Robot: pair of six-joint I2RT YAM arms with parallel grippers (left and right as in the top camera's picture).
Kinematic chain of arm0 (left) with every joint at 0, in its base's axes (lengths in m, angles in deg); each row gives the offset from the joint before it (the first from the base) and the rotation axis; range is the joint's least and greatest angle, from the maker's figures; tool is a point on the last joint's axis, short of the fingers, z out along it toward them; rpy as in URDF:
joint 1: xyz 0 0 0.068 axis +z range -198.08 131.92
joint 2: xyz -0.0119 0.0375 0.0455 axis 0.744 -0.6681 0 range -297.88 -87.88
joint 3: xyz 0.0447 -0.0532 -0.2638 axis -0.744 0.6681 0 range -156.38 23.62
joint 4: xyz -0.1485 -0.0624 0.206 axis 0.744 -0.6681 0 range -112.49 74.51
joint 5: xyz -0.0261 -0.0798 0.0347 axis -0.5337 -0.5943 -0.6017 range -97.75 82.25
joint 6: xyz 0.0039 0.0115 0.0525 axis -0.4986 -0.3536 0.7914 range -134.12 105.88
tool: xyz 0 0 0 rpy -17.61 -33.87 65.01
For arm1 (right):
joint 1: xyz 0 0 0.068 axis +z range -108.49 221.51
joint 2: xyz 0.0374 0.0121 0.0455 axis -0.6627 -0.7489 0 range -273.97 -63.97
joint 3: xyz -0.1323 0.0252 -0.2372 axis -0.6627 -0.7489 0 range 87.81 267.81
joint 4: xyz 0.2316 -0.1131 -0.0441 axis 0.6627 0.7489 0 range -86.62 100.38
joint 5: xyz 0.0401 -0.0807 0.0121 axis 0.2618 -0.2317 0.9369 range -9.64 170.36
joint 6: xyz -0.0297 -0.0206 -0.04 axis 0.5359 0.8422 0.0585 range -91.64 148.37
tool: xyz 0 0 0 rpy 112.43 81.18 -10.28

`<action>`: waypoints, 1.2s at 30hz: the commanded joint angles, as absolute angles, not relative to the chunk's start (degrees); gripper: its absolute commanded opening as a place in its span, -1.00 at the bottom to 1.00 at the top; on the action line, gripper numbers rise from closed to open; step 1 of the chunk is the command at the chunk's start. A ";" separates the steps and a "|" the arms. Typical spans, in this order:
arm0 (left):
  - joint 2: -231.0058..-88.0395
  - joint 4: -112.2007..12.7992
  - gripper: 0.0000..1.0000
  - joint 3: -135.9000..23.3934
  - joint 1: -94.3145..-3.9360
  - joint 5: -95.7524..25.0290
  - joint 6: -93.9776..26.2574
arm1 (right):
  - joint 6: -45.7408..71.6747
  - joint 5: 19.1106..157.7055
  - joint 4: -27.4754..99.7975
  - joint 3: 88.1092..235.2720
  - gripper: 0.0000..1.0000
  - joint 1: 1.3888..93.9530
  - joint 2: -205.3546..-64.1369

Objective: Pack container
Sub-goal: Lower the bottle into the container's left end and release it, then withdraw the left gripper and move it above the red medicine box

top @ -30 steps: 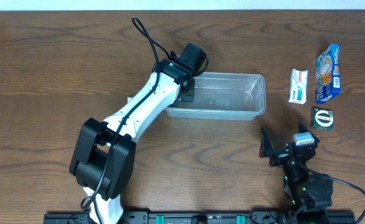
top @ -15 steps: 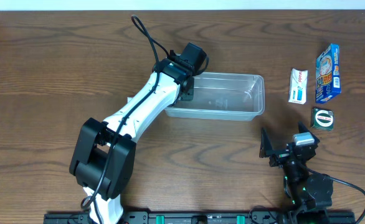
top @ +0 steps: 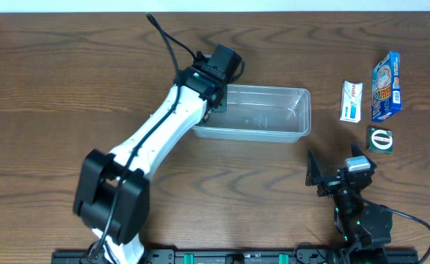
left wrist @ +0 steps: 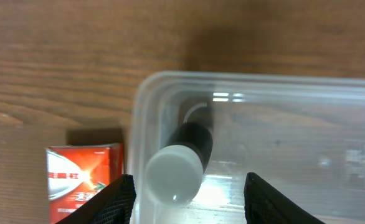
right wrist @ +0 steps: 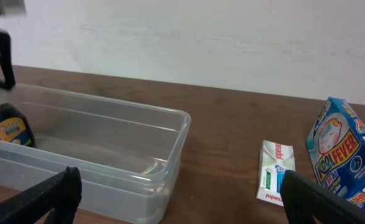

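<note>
Container (top: 263,114) sits mid-table, with the left gripper (left wrist: 190,182) hanging partly open over its left end. Blue box (top: 386,86) and toothpaste box (top: 351,100) lie off to the right, near the right gripper (top: 337,170), jaws also apart. Dark bottle (left wrist: 185,158) stands inside, and a red box (left wrist: 83,174) sits just outside that wall.

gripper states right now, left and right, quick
left gripper: open, fingers either side of the white-capped bottle in the container, not touching it
right gripper: open, empty
</note>
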State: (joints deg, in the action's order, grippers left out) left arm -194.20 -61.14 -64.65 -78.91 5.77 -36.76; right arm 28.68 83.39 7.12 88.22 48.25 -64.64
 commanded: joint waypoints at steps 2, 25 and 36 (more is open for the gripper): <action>-189.98 -60.75 0.14 -66.77 -78.05 6.93 -35.58 | 29.27 83.63 7.30 88.11 0.99 47.16 -64.29; -189.81 -68.84 -0.88 -61.52 -66.03 -2.88 -35.90 | 29.27 83.63 7.30 88.11 0.98 47.16 -64.29; -191.40 -68.81 -0.88 -60.08 -66.03 -9.57 -35.86 | 29.27 83.61 7.30 88.11 0.99 47.16 -64.29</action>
